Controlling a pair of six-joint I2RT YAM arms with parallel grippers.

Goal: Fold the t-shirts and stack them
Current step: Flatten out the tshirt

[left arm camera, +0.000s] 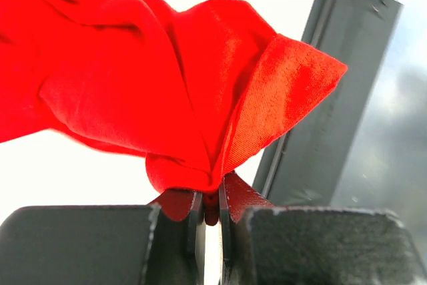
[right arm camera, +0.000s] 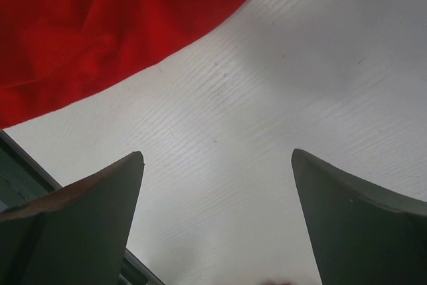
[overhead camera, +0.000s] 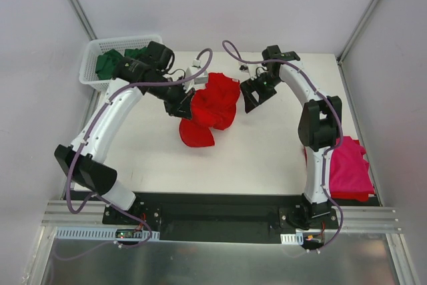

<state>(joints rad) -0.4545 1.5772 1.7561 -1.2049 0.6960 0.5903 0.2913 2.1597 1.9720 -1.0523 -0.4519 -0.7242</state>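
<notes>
White basket (overhead camera: 91, 58) holds green shirts (overhead camera: 107, 63); left pincer (left arm camera: 210, 201) clamps red shirt (overhead camera: 213, 105) (right pincer (right arm camera: 217, 157) apart).

Soft red cloth t-shirt (left arm camera: 167, 85) (slight sheen); matt, faintly grained white table (right arm camera: 267, 98)

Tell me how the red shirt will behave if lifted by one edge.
Probably floppy: the red shirt, pinched in the shut left tool, hangs in crumpled folds. Likely light, since a small pinch holds its bunched edge. It may drag on the table rather than lift whole.
</notes>
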